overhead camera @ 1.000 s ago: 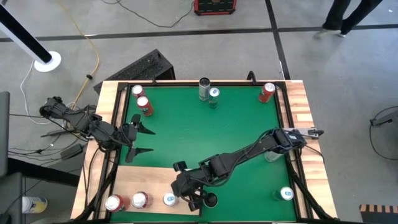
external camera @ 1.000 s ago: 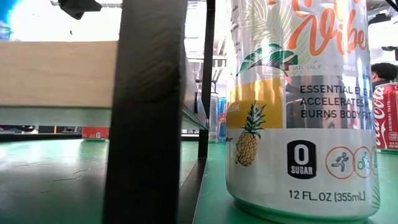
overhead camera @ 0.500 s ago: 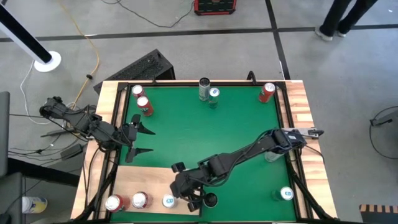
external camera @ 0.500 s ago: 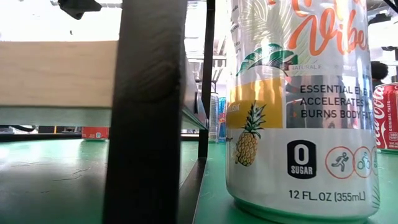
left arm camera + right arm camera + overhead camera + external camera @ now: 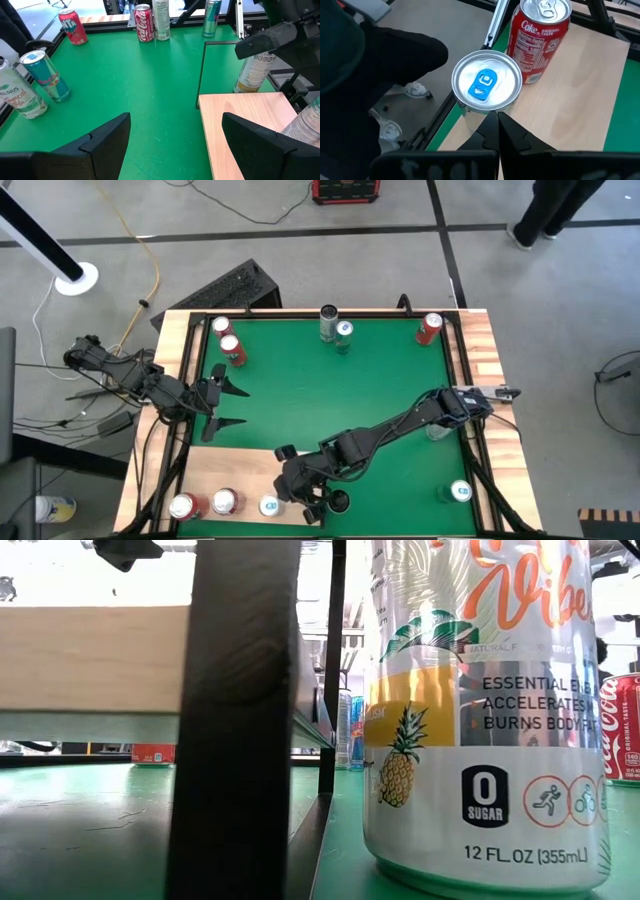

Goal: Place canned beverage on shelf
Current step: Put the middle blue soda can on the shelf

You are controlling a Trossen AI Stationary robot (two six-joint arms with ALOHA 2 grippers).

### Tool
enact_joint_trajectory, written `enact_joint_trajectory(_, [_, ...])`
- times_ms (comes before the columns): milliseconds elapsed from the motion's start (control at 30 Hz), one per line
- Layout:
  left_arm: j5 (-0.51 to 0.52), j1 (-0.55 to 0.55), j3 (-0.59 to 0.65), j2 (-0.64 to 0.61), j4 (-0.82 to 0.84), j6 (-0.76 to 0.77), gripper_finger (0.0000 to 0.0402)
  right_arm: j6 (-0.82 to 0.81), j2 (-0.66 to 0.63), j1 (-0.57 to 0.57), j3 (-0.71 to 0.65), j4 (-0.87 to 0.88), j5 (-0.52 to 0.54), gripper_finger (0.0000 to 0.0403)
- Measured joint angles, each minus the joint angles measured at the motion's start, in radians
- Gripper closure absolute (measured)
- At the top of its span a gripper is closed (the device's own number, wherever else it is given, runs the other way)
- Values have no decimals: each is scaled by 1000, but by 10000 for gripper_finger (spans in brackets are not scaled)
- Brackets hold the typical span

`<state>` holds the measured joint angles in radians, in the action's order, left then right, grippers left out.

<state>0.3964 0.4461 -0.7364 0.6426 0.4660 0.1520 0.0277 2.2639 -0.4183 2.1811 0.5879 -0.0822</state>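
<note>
The shelf (image 5: 240, 475) is a pale wood board on dark legs at the mat's near left. Three cans stand along its near edge: a red one (image 5: 183, 505), a Coke can (image 5: 540, 40) and a silver can with a blue tab (image 5: 486, 82). My right gripper (image 5: 497, 125) is shut, its tips right beside the blue-tabbed can (image 5: 270, 504). A pineapple-print can (image 5: 480, 710) stands on the mat just right of the shelf. My left gripper (image 5: 243, 407) waits open at the mat's left edge, with nothing between its fingers. My right gripper points slantwise down from the table's right toward the upper side (image 5: 490, 111) of the blue-tabbed can. Its shut fingertips (image 5: 492, 122) stand right against the can's outline. Whether they touch it I cannot tell. The can stands upright on the shelf's near edge.
More cans stand on the green mat (image 5: 330, 400): two red ones at the far left (image 5: 228, 340), a pair at the far middle (image 5: 336, 328), one at the far right (image 5: 429, 328), one at the near right (image 5: 459, 492). A black frame rims the mat.
My right gripper has turned slightly over the shelf's near right corner and stayed shut. My left arm has kept still.
</note>
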Motion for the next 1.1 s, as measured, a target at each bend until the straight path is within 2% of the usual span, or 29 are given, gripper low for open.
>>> enact_joint_trajectory(767, [-2, 0, 0, 0, 0, -5, 102, 26, 0, 8, 0, -51, -53, 384])
enact_joint_trajectory(1100, [-9, 0, 0, 0, 0, -8, 102, -4, 0, 13, 0, 2, 1, 384])
